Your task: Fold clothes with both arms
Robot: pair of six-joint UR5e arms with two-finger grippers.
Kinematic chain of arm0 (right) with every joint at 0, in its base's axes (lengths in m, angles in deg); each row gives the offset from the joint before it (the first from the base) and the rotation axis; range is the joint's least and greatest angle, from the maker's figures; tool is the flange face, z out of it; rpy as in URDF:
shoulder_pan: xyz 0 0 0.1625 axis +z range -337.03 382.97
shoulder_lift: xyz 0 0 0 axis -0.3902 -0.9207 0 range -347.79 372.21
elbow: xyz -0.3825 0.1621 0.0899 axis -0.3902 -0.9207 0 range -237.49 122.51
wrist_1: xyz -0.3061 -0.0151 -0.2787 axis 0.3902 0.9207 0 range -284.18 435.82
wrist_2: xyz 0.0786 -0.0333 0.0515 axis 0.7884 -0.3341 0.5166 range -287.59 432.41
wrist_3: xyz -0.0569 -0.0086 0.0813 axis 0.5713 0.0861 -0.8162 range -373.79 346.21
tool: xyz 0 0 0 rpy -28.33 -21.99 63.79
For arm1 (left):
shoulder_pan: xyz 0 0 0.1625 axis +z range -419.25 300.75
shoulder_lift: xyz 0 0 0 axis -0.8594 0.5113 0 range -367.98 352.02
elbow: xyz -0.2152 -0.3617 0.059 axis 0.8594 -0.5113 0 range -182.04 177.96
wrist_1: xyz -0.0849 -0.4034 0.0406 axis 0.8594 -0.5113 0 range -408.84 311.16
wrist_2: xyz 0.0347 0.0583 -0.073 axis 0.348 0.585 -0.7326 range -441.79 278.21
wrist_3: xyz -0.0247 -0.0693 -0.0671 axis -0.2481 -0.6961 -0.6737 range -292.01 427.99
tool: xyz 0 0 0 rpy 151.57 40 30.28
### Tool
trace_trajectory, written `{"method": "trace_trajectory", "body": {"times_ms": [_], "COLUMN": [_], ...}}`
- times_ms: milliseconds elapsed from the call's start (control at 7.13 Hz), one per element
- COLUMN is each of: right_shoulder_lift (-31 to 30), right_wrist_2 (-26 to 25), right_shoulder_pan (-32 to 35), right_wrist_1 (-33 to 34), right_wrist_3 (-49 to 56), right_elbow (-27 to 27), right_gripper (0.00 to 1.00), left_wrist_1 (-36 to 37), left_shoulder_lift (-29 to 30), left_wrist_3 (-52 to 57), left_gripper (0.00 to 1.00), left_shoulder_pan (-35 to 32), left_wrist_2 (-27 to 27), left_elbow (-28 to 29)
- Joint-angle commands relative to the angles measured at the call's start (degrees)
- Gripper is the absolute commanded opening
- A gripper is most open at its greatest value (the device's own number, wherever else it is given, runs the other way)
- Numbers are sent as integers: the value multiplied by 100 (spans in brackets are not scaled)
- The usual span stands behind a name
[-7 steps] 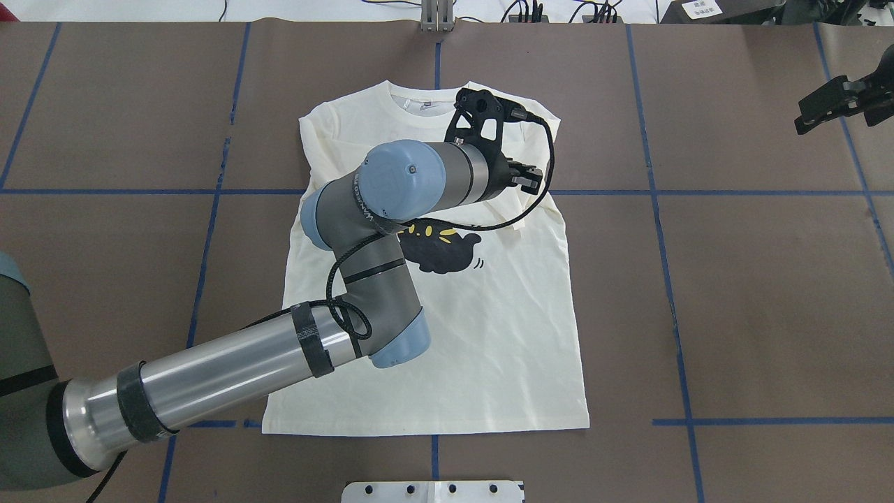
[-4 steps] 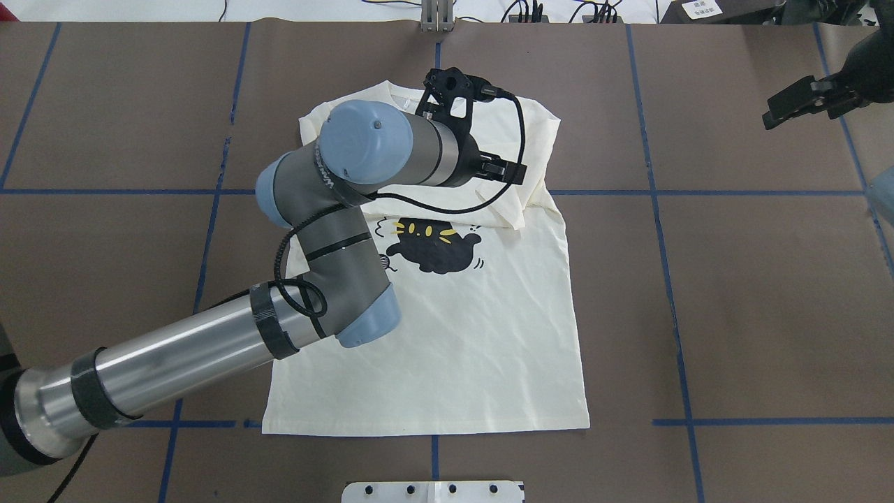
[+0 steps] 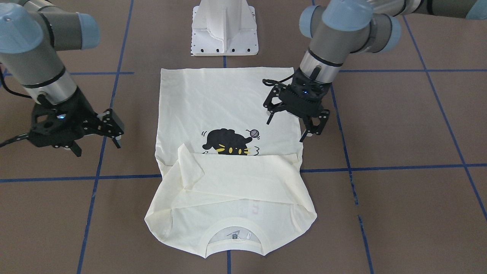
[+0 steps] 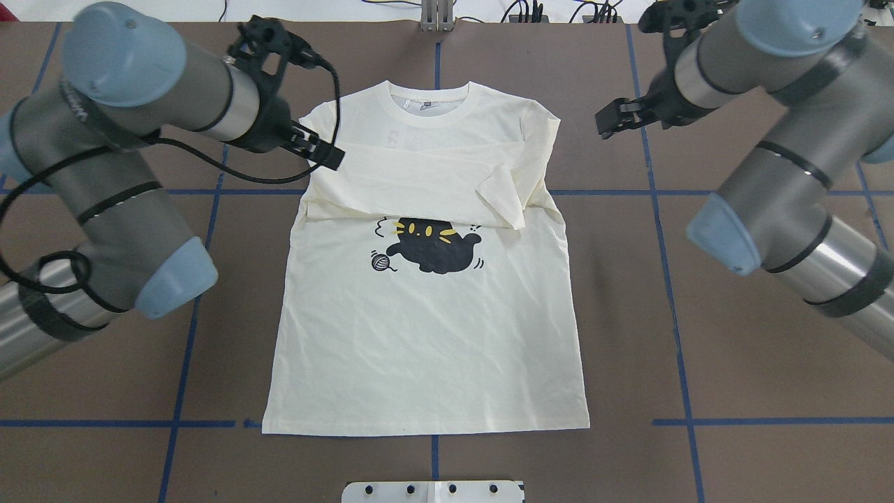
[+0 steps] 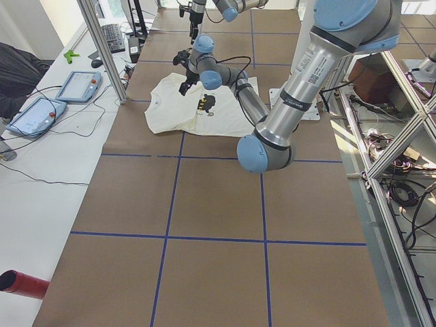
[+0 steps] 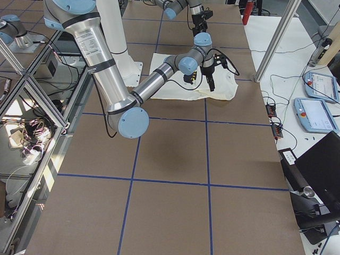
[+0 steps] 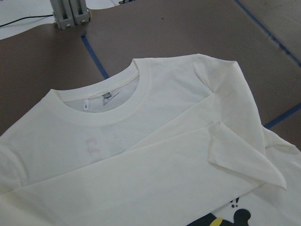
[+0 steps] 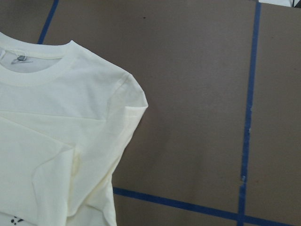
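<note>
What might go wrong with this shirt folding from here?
The sleeve folded across the T-shirt ends in a loose, creased cuff; lifting the shirt may flip it open. The left gripper hangs over one shoulder while the right gripper is off the cloth over the table, so uneven grabs could skew the fold. The left arm's black cable loops near the cloth and might drag it.

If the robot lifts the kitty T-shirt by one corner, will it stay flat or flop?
Probably floppy: the T-shirt lies flat with soft wrinkles, and its sleeve lies folded across the chest. Lifted, it would likely droop; pushed, it would probably bunch up.
</note>
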Motion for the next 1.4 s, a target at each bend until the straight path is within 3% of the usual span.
{"method": "trace_trajectory", "body": {"times_ms": [0,140,280,561,1262], "right_shoulder_lift": [1199,1518,1739,2152,1891], "right_wrist_2": [-1018,-1309,-1643,-2075,-2200], "right_shoulder_pan": [-791,-1046,-1336,-1724,-1805], "right_wrist_1": [241,232,232,241,408], "right_wrist_3": [-707,-979,-1217,-1072,704], "right_elbow": [-1140,-1590,-1934,-2567,-2456], "right_gripper": [96,91,83,78,63], "left_wrist_1": [11,-15,-16,-24,-42], "left_shoulder_lift": [-864,-910,-919,-954,-954], "left_wrist_3": [939,1022,1005,935,777], "left_gripper": [100,100,100,100,100], "left_shoulder_pan": [-484,-599,-608,-600,-573], "left_wrist_2": [-452,-759,-788,-788,-797], "left_elbow": [-428,-437,-428,-428,-411]}}
